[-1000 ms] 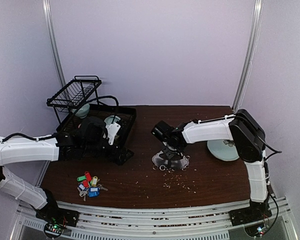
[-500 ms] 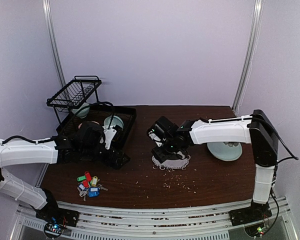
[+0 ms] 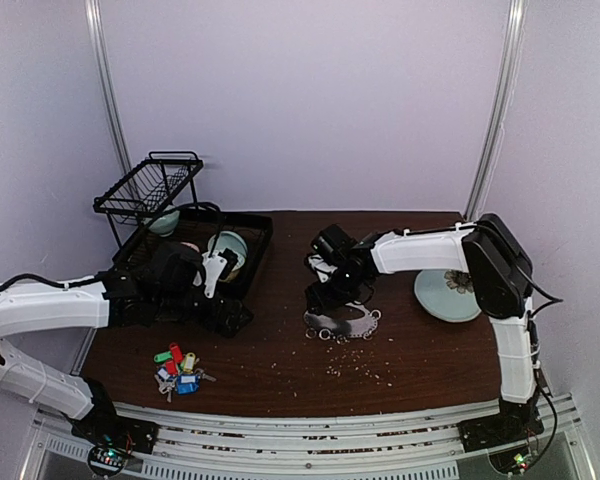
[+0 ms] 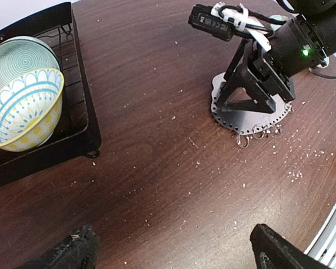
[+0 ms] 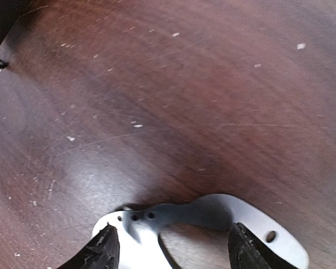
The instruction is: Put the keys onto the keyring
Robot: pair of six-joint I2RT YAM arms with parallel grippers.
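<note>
Overhead: the keys [image 3: 178, 368] are lying bunched well left of the keyring [image 3: 342, 322], none attached, so the whole job is waiting. Left wrist: the left gripper [image 4: 173, 255] is gaping wide, empty, left of the keyring. Right wrist: the right gripper [image 5: 173, 252] is straddling the keyring's rim, spread wide, gripping nothing.

Black dish rack [image 3: 148, 187] with patterned bowls [image 4: 23, 109], pale green plate [image 3: 440, 299], speckled brown table [image 3: 280, 360].

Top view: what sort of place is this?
Probably a lab test booth: plain walls, a metal rail frame along the table edge, and a dish rack with bowls.
</note>
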